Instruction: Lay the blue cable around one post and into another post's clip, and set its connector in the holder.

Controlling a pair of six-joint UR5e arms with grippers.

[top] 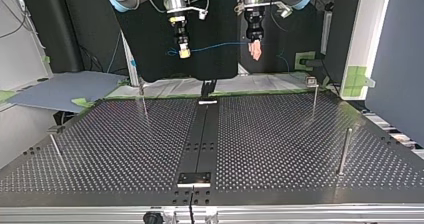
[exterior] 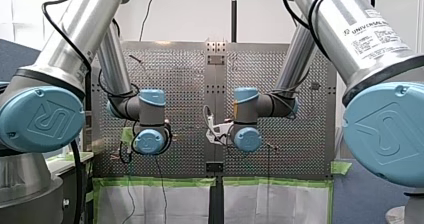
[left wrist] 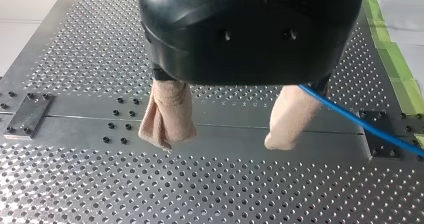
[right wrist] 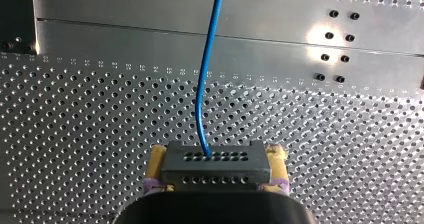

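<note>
Both arms are bent at the elbow with their wrists turned down, holding the grippers high above the perforated metal table (top: 300, 134). In the top view my right gripper (top: 184, 52) is at the left. The right wrist view shows it pinching the dark grey rectangular connector (right wrist: 216, 171) between its yellow pads (right wrist: 276, 154). The thin blue cable (top: 215, 47) leaves the connector and runs almost level to my left gripper (top: 255, 51), at the top view's right. Only the left wrist view shows that gripper's beige-wrapped fingers (left wrist: 167, 116) spread apart, with the cable passing just beside one of them, outside the gap. The top view alone shows the slim upright metal posts (top: 344, 151), nearer than both grippers. In the front view the wrists hide the fingers.
</note>
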